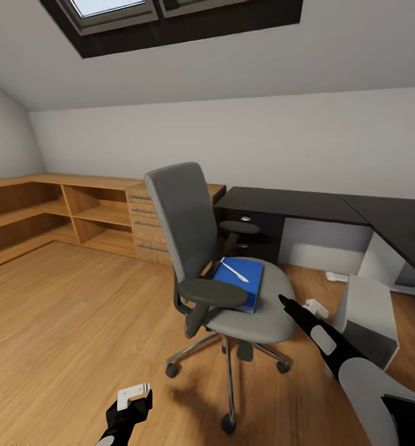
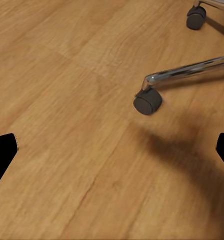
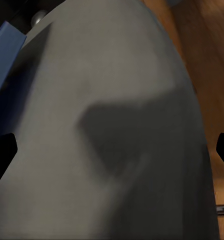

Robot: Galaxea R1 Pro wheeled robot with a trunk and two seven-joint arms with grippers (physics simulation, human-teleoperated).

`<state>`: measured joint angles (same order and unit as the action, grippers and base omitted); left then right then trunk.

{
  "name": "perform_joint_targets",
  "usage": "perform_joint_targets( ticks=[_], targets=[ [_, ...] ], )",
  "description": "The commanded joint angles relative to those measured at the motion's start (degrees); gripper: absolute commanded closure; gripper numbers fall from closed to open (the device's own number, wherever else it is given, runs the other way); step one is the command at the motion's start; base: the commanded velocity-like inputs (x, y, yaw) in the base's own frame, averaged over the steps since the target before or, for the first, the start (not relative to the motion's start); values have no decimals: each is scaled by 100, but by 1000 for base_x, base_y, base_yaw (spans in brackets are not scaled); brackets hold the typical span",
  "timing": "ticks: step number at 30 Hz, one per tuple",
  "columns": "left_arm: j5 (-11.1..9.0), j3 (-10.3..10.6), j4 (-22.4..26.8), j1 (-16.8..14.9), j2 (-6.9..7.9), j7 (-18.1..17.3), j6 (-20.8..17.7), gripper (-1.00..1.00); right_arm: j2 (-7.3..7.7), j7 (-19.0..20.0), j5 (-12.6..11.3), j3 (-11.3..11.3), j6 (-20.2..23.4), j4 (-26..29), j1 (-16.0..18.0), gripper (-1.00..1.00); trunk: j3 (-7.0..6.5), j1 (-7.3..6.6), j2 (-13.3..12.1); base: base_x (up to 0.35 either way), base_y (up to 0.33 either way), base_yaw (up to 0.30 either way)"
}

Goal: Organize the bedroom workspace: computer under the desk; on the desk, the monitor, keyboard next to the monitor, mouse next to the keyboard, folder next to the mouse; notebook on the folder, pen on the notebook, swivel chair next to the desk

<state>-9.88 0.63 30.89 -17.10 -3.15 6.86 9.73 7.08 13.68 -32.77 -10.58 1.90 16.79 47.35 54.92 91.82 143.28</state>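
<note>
Right gripper [image 1: 283, 301] hovers over the swivel chair [image 1: 189, 229], fingers apart; smooth grey seat, chrome legs. Flat blue folder [image 1: 243, 279] w/ thin white pen [image 1: 235, 271] lies just beyond it. Left gripper [image 2: 112, 150], fingers apart, above grainy wood floor [image 2: 66, 100].

Head view: from the robot's head, facing forward and down at the grey swivel chair with chrome star base [image 1: 223, 272]; mid-range
Left wrist view: close above the wooden plank floor [image 2: 66, 125]; shares the chair's castors
Right wrist view: very close over the chair's seat; shares the flat bright blue folder [image 3: 6, 75]

The right gripper [image 1: 284, 301] is extending forward with jaws spread open; the left gripper [image 1: 135, 394] is hanging low, jaws open.
</note>
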Motion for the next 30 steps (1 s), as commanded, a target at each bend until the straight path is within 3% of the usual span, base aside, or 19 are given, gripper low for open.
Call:
perform_joint_targets(
  ticks=[1, 30],
  targets=[
    [-40, 8, -4, -3, -1, 11, 20, -100, -1, 35, -54, -15, 21, -1, 3, -100, 5, -1, 2, 0, 0, 99],
    [-40, 8, -4, -3, -1, 9, 20, -100, -5, 42, -49, -15, 21, -1, 3, -100, 89, -1, 2, 0, 0, 99]
  ],
)
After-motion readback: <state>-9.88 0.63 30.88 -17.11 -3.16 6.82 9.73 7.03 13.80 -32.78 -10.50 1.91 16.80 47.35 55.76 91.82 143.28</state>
